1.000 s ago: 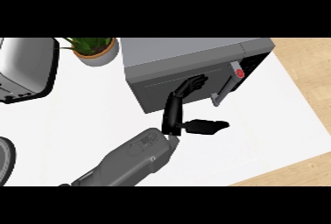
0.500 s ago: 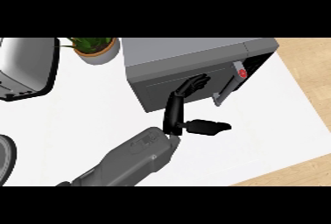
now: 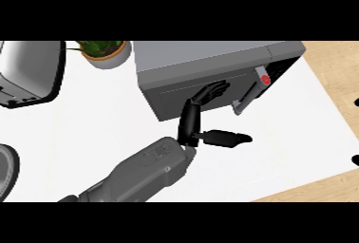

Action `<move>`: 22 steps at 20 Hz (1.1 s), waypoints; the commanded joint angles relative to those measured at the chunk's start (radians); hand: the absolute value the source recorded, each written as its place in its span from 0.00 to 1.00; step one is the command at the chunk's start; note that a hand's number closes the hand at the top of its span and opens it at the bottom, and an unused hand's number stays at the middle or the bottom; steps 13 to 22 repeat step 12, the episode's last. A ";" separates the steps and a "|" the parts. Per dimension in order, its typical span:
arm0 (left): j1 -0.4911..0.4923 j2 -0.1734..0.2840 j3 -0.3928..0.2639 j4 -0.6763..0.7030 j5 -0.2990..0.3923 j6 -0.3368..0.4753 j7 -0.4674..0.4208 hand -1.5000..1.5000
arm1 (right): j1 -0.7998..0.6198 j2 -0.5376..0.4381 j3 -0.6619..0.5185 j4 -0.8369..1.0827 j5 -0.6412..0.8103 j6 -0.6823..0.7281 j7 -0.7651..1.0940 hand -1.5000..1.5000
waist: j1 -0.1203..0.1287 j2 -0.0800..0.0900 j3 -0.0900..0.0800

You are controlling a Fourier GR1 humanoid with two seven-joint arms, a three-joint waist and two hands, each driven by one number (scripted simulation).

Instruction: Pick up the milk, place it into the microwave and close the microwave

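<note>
Almost nothing has moved since half a second ago: the hand has kept its place against the microwave door, fingertips perhaps a shade further along the panel. The milk shows nowhere on the counter; I judge it is already inside the microwave, though the door hides the cavity. The door looks closed, its handle edge by the red button flush with the body. From its grey forearm I cannot say for sure which hand this is; I take it for the left. Fingers are straight and spread flat on the door, thumb stuck out sideways, holding nothing.

To do this step well, I would push near the handle side, far from the hinge, square to the panel, and carry on until the door sits flush. A potted plant and a toaster stand well apart to the left.
</note>
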 commanded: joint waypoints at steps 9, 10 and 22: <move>-0.075 0.001 0.078 0.101 0.069 0.017 -0.022 0.00 | -0.063 -0.021 -0.009 0.131 -0.153 0.076 0.056 0.00 | -0.014 0.010 -0.002; -0.066 0.001 0.077 0.102 0.075 0.017 -0.030 0.00 | -0.074 -0.037 -0.020 0.141 -0.162 0.084 0.058 0.00 | -0.014 0.008 -0.002; -0.065 0.001 0.079 0.107 0.082 0.016 -0.040 0.00 | -0.074 -0.041 -0.015 0.156 -0.169 0.098 0.062 0.00 | -0.019 0.012 -0.002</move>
